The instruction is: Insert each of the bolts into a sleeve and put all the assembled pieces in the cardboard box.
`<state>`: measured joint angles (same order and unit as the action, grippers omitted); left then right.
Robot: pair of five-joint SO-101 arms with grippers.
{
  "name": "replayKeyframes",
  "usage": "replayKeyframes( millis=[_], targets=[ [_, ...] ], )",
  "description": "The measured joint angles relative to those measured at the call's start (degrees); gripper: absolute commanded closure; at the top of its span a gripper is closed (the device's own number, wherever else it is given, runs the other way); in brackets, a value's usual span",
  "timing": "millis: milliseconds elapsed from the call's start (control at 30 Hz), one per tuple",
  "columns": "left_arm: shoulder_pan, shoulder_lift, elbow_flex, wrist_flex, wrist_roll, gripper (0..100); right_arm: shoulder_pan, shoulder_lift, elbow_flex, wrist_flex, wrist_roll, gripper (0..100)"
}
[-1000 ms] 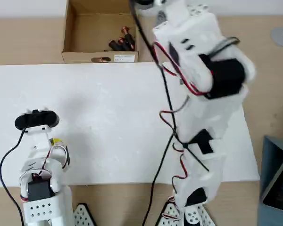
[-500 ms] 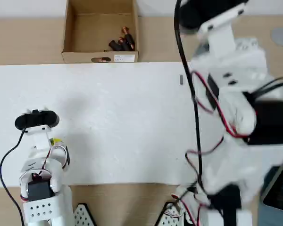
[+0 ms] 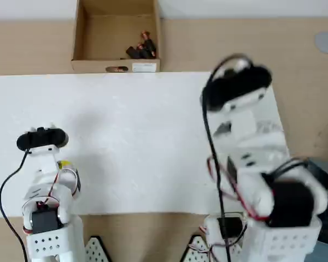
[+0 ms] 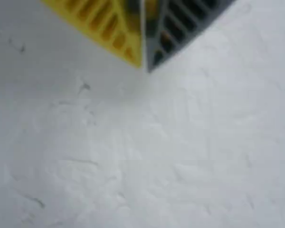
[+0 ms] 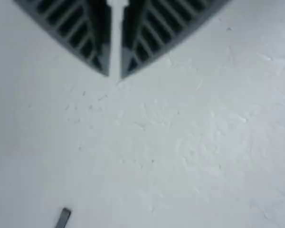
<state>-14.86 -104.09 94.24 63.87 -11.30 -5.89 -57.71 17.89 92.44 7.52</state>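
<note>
Pieces [image 3: 141, 48] with dark bodies and copper-coloured ends lie clustered in one corner of the cardboard box [image 3: 93, 66], which stands on the table [image 3: 33, 49] just past the far edge of a white sheet [image 3: 131, 142]. The box is well ahead of the left gripper [image 4: 144, 64] and well apart from the right gripper [image 5: 115, 71], off to that gripper's left.

The left gripper hangs close over bare sheet. Its yellow finger [image 4: 109, 33] and grey finger [image 4: 180, 23] are pressed together at the tips, with nothing between them. The right gripper also points down at the sheet. Its two grey fingers are drawn together, leaving only a thin slit, and they hold nothing. A small grey mark [image 5: 62, 217] lies on the sheet near this gripper, apart from its tips.

In the high view the left arm [image 3: 46, 207] sits folded near the sheet's front corner, and the right arm [image 3: 262, 174] is folded over the opposite side.
</note>
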Motion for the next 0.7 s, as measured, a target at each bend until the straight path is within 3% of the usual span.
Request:
replayKeyframes(
  millis=[333, 700],
  targets=[
    [0.0, 0.0, 0.0, 0.0, 0.0, 100, 0.1, -27.5, 37.7, -10.7, -1.7, 99.0],
    [0.0, 0.0, 0.0, 0.0, 0.0, 100, 0.0, -45.5, 63.3, -16.0, -1.7, 99.0]
  ],
)
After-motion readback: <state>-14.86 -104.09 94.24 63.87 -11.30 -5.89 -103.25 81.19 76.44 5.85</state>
